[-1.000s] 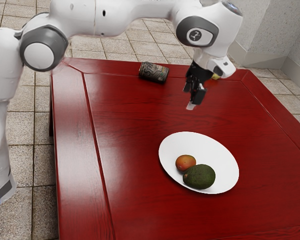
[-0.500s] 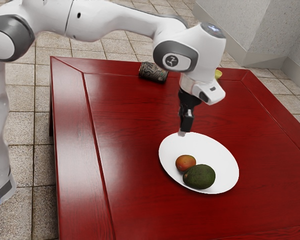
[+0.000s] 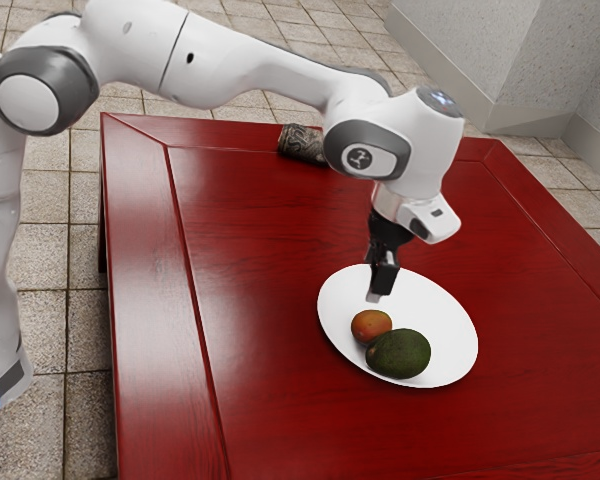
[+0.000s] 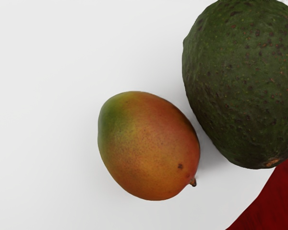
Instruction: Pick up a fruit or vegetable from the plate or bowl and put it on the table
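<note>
fingers [image 3: 378,291] over plate [image 3: 443,312]; apart or together, cannot tell. mango [image 3: 371,325] on the plate, lower and toward the exterior camera, avocado [image 4: 242,84] just beside. mango's stem end points toward the near rim; grip across its flanks looks tight on the avocado side.

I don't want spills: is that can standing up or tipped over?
Tipped over: the can lies on its curved side on the red table.

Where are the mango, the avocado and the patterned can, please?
Mango [image 4: 149,146]: wrist view, middle of its orange side.
Avocado [image 4: 242,84]: wrist view, middle of its dark green skin.
Patterned can [image 3: 301,144]: exterior view, middle of its side.
</note>
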### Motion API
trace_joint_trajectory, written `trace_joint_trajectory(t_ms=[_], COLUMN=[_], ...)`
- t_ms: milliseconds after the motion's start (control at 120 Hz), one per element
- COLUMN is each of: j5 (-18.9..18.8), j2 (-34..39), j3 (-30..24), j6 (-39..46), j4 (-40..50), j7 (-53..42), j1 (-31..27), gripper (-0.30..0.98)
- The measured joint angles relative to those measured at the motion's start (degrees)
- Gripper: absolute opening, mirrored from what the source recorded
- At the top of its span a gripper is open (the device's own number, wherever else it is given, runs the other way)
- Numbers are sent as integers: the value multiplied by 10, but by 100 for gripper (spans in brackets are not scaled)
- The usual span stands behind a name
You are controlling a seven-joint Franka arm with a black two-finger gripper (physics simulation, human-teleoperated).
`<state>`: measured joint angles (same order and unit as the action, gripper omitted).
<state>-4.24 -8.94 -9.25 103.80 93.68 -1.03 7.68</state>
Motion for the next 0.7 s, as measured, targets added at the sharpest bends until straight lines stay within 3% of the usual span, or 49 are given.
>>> trace_joint_trajectory(t_ms=[700], j5=[1], j2=[-77], j3=[12], j6=[26], j4=[-31], j7=[1], j1=[5], gripper=[69])
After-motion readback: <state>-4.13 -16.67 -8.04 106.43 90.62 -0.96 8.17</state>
